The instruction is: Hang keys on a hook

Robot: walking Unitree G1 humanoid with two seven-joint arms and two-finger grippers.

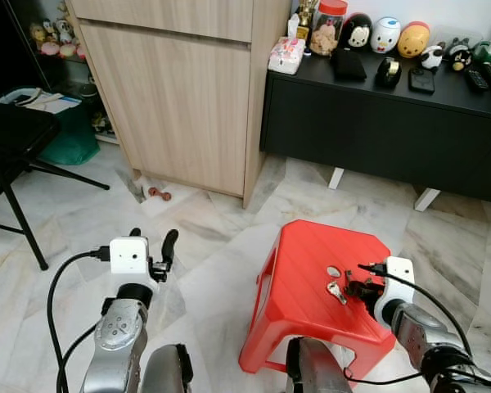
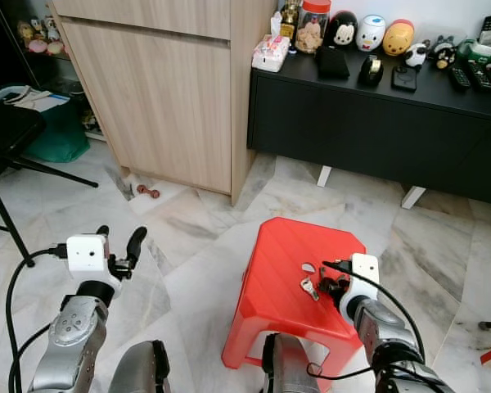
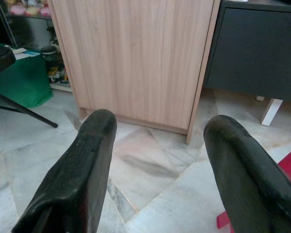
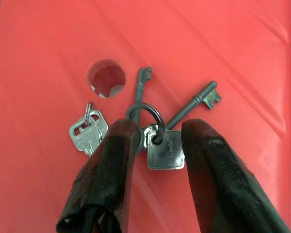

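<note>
**Still at the start: keys lie on the stool, no hook in sight**

Nearest to the robot, the right gripper (image 4: 153, 145) is low over the red stool (image 1: 299, 270), with its two black fingers apart, one on each side of the bunch of keys (image 4: 145, 128). The fingers are not closed on anything yet. The keys lie flat on the seat: a dark ring, two long old-style keys, a square silver tag and two small silver keys, just beside the round hole (image 4: 106, 77) in the seat. In the head views the bunch (image 1: 337, 291) is a small shiny spot right in front of that gripper.

On the other side, the left gripper (image 3: 155, 160) is held up over the marble floor (image 1: 221, 237), fingers wide apart and holding nothing.

Farther away stand a wooden cabinet (image 1: 180, 90) and a low black sideboard (image 1: 376, 123) with small figures and a jar on top. A black chair (image 1: 8, 155) is at the robot's left.

As it seems, the task has hardly begun. The keys must be grasped and lifted, and a hook must be found and reached; no hook can be made out in these pictures.
</note>
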